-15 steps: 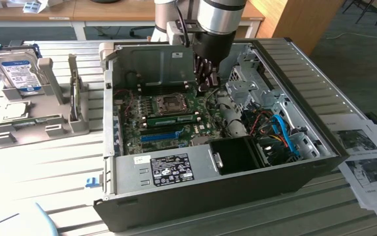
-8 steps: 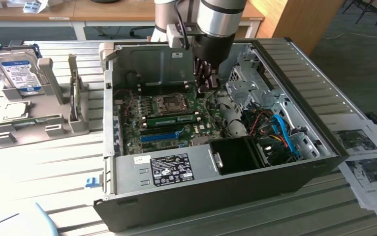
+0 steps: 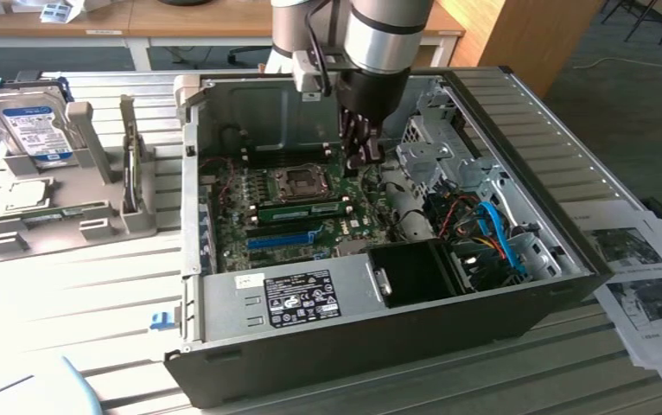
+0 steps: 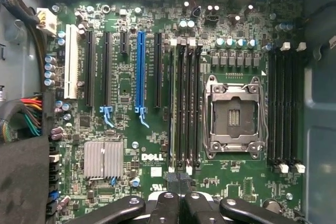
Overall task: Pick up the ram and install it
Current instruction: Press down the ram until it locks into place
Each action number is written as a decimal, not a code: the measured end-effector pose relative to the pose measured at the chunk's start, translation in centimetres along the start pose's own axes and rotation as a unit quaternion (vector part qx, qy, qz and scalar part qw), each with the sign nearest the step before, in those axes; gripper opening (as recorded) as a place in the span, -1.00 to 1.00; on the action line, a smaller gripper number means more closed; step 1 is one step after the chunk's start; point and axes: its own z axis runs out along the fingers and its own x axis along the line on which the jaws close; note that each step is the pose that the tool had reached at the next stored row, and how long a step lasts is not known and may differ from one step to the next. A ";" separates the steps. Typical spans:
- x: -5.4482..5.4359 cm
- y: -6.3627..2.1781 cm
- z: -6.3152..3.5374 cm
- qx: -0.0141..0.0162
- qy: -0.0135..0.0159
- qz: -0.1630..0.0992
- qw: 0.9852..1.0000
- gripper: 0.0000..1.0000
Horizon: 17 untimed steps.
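Note:
The ram (image 3: 302, 210) is a long green stick lying seated along a memory slot on the motherboard, just in front of the CPU socket (image 3: 303, 180). In the wrist view the ram (image 4: 172, 114) is a thin pale edge in the slot nearest the long blue slot (image 4: 140, 72). My gripper (image 3: 362, 156) hangs inside the open computer case (image 3: 562, 259), above the board near the ram's end on the exterior view's right. In the wrist view the gripper (image 4: 178, 184) is shut with nothing between its fingers, over the ends of the memory slots.
A silver hard drive (image 3: 29, 130) stands in a grey holder (image 3: 100, 225) at the exterior view's left. Inside the case, a black shroud (image 3: 417, 272) and blue cables (image 3: 499, 238) crowd the near right corner. Printed sheets (image 3: 642, 277) lie right of the case.

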 end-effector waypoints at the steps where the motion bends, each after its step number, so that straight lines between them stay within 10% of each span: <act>1: 0.0 0.00 0.19 0.000 0.000 0.000 1.000 -0.80; 17: 0.1 -0.03 1.65 0.000 0.000 0.000 1.000 -0.80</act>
